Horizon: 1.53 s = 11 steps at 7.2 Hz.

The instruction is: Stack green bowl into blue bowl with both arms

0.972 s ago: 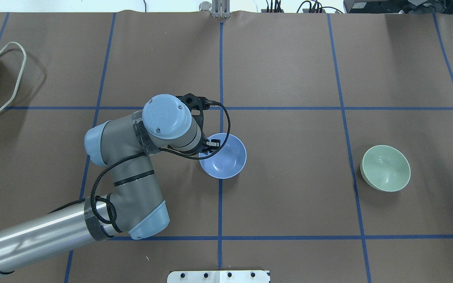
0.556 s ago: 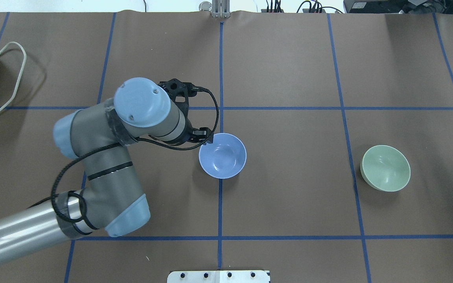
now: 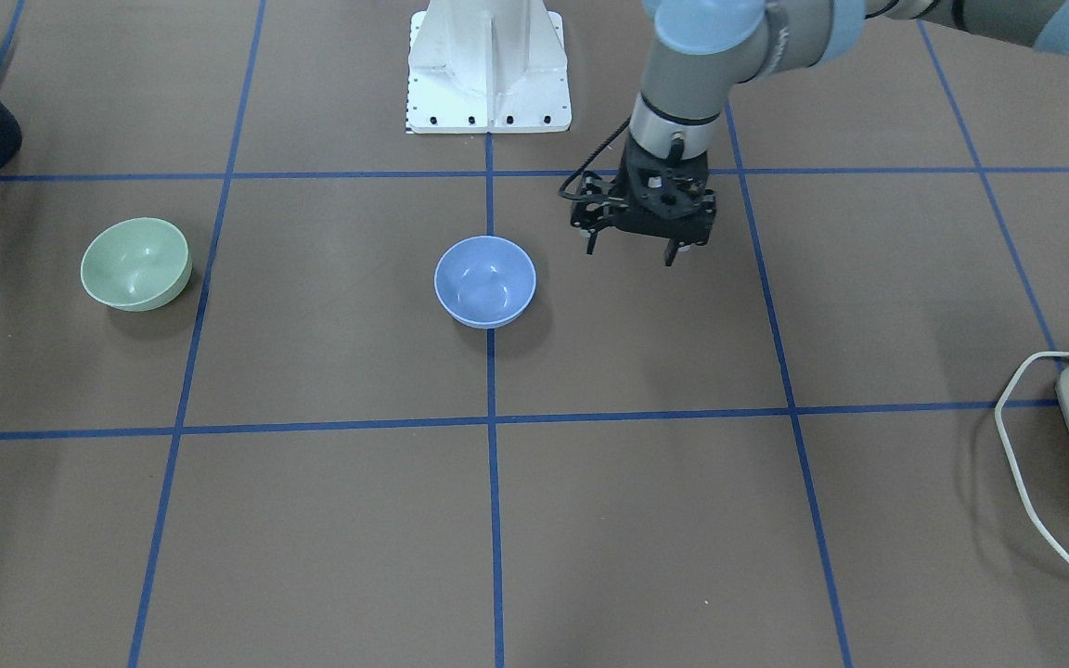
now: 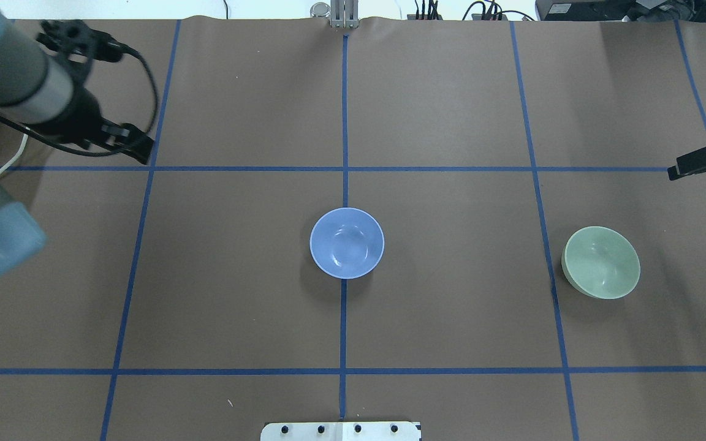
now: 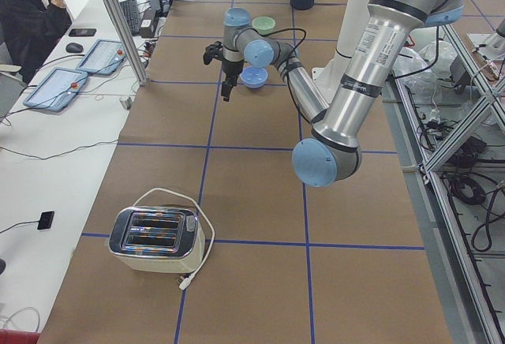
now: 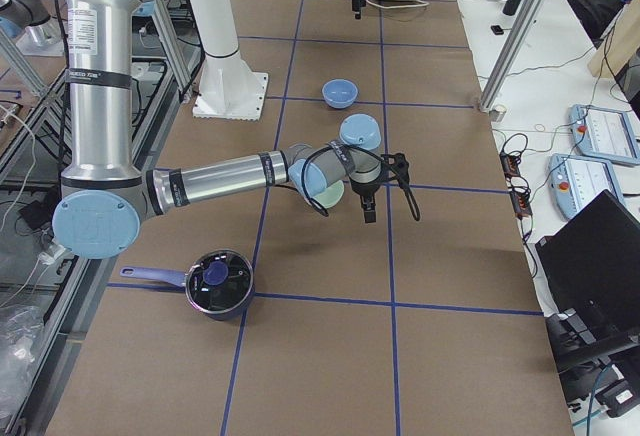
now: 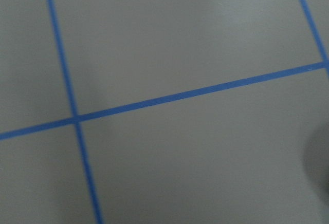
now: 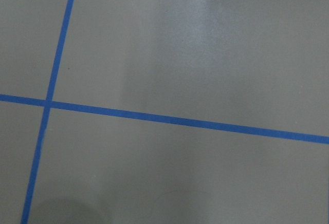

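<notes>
Left gripper (image 3: 629,249) has quit the blue bowl (image 4: 347,243), fingers apart, now upper left. Right gripper (image 4: 690,164) pokes in mid-right, can't tell its state. Green bowl (image 4: 602,262) next, I'd guess.

A long table (image 4: 451,92) covered in brown paper is marked into large squares by blue tape lines (image 4: 344,122). A chrome toaster (image 5: 154,238) with a white cord stands near one end, and a dark lidded pot (image 6: 218,284) with a blue handle near the other. Along one side runs a white bench (image 5: 47,147) with aluminium posts, two control panels (image 5: 101,56), a laptop (image 6: 600,246) and a seated person (image 5: 28,16). The light is even and the shadows soft.
</notes>
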Tool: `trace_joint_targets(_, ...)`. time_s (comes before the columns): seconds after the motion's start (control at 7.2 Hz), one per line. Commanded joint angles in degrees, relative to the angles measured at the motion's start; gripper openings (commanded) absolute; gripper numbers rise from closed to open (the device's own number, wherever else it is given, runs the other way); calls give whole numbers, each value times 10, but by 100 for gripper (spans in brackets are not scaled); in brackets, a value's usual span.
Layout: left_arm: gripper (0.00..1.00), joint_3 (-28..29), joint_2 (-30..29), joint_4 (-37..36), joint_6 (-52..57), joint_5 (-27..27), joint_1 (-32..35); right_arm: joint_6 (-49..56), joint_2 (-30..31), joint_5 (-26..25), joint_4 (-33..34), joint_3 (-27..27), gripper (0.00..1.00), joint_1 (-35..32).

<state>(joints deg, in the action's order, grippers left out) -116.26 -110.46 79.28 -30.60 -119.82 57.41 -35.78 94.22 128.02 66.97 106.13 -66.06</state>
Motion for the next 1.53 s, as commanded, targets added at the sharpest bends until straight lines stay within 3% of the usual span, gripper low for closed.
trace_joint_targets(0.0, 99, 55, 66, -11, 276, -94, 196, -79, 48, -33, -23, 56, 100, 70)
trace_joint_targets(0.14, 99, 94, 75, -15, 374, -102, 262, -80, 58, -66, -23, 66, 100, 107)
trace_joint_targets(0.42, 99, 124, 130, -8, 423, -102, 307, -106, 71, -129, -24, 64, 99, 178)
trace_joint_targets(0.83, 99, 129, 179, 18, 448, -109, 351, -129, 75, -142, -76, 28, 84, 225)
trace_joint_targets(0.97, 99, 128, 184, 24, 449, -108, 353, -130, 75, -143, -77, 26, 62, 226)
trace_joint_targets(1.11, 99, 128, 195, 44, 448, -108, 352, -130, 76, -140, -77, 25, 26, 226)
trace_joint_targets(1.25, 99, 131, 207, 67, 447, -109, 352, -129, 76, -136, -78, 28, 0, 224)
trace_joint_targets(1.39, 99, 132, 212, 82, 445, -108, 352, -129, 76, -136, -78, 27, 0, 224)
